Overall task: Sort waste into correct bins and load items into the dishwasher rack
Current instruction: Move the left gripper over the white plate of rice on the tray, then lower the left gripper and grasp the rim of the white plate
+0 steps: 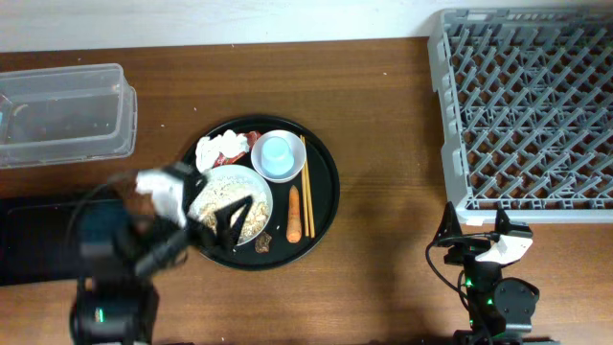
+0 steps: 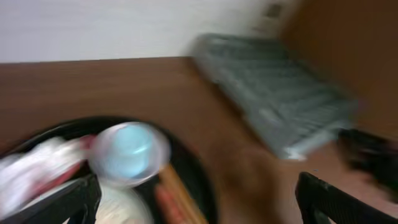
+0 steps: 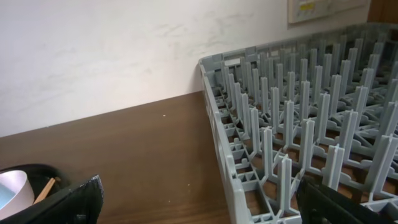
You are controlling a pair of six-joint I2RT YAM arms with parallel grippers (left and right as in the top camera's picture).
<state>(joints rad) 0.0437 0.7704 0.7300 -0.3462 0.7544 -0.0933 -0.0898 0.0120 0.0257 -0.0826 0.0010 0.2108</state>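
The job looks barely begun: nothing has reached either bin or the rack. Everything sits on the round black tray point(image 1: 330, 182) in the middle of the table point(image 1: 383, 115). The white plate point(image 1: 267, 197) is covered with rice scraps point(image 1: 230, 192). The pale blue cup point(image 1: 277, 153) sits inside the small white bowl point(image 1: 257, 159) just behind the plate. The chopsticks point(image 1: 305, 172) lie along the right of the bowl, with the carrot point(image 1: 294, 213) near their lower end. A dark food bit point(image 1: 263, 242) lies at the tray's front edge. The crumpled tissue point(image 1: 213, 150) and red wrapper point(image 1: 251, 140) are at the back left. The clear tub point(image 1: 57, 115) at far left looks empty, and the black bin point(image 1: 24, 230) in front of it is partly hidden by the left arm, so its contents cannot be told. The grey rack point(image 1: 527, 105) at the right holds nothing on its pegs. The left gripper point(image 1: 230, 220) hovers blurred over the plate, its fingers spread wide apart with nothing between them. It is probably going for the scraps, or another piece of waste, first. The right gripper point(image 1: 474, 223) sits near the rack's front left corner, fingers also apart and empty. All the sorting and all the loading remain to be done.
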